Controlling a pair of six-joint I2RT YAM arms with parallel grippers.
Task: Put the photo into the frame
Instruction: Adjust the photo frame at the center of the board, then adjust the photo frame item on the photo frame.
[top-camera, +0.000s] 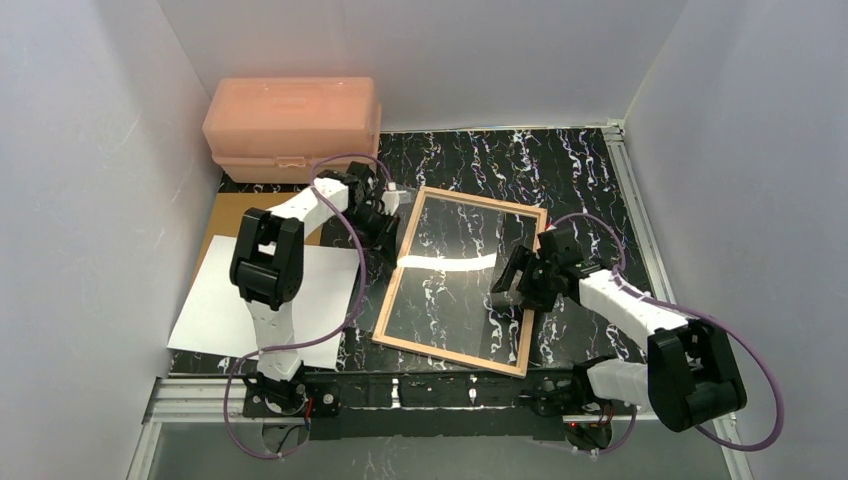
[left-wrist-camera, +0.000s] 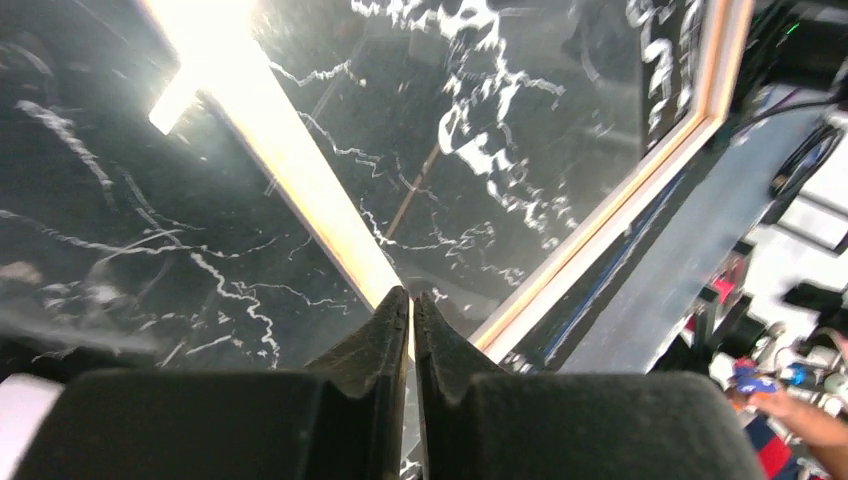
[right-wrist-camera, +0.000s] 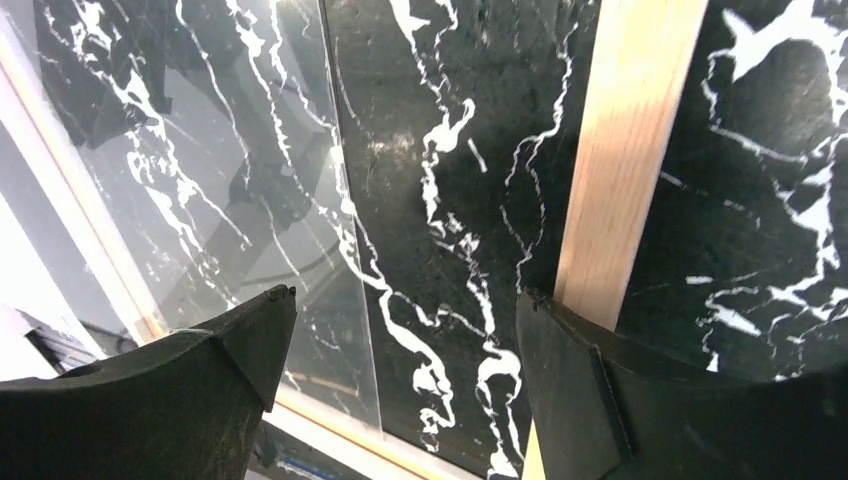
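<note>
Left gripper (left-wrist-camera: 411, 312) is pinched fully closed, its tips at the nine o'clock rail of the frame (top-camera: 450, 357). Right gripper (right-wrist-camera: 400, 325) is spread wide over the three o'clock rail, holding nothing.

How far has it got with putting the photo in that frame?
Done: the thin tan wooden frame lies back up, a clear sheet lying across it off to the left, with the brown backing board out at the left. In hand: the shut left gripper and the open right gripper sit at its opposite edges. Left: the large white-backed photo, white side up beside it, is not yet in.
</note>
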